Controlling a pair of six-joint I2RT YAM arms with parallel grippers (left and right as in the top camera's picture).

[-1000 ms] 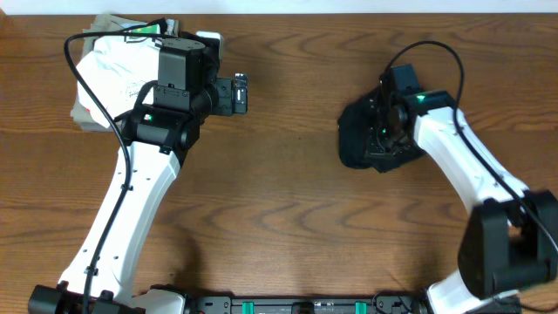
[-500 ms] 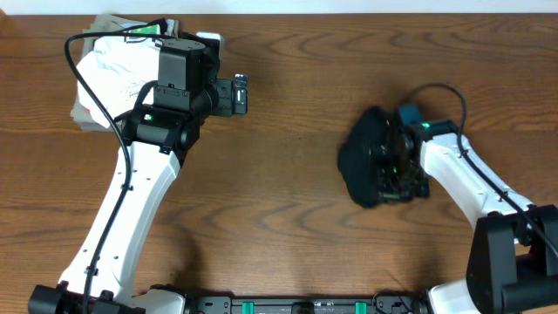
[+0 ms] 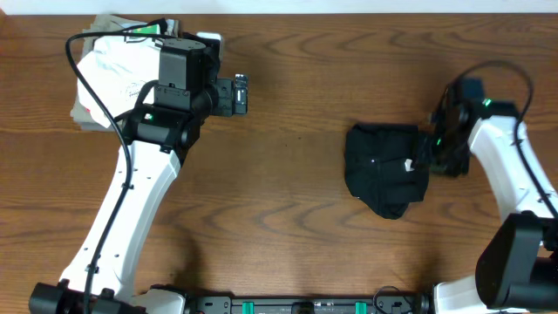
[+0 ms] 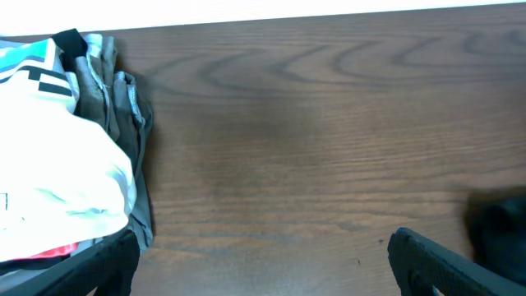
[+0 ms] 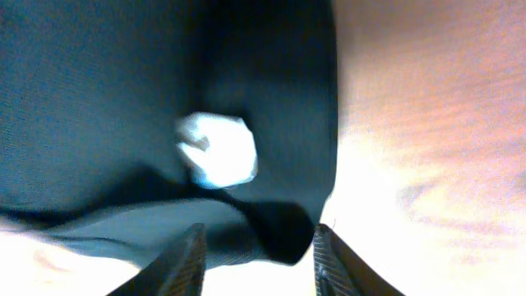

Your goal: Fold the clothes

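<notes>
The right gripper (image 5: 256, 247) sits at the right-hand edge of the black shirt (image 3: 379, 166), its two fingers partly apart. The gap between them is empty, and the cloth lies on the table below. The left gripper (image 4: 263, 247) is spread wide over bare wood with nothing between its fingers and nothing touching them.

The shirt lies bunched on the right half of the table (image 3: 288, 201), a soft, rumpled black heap, roughly square with a rounded lobe sagging toward the near side. A small crumpled white tag (image 5: 218, 150) shows on it close to the right gripper. The tabletop is brown wood with a wavy grain. At the far left corner there is a creased white garment (image 3: 109, 65) on top of grey-olive garments (image 4: 123, 107), whose folded edges are layered beside it.
</notes>
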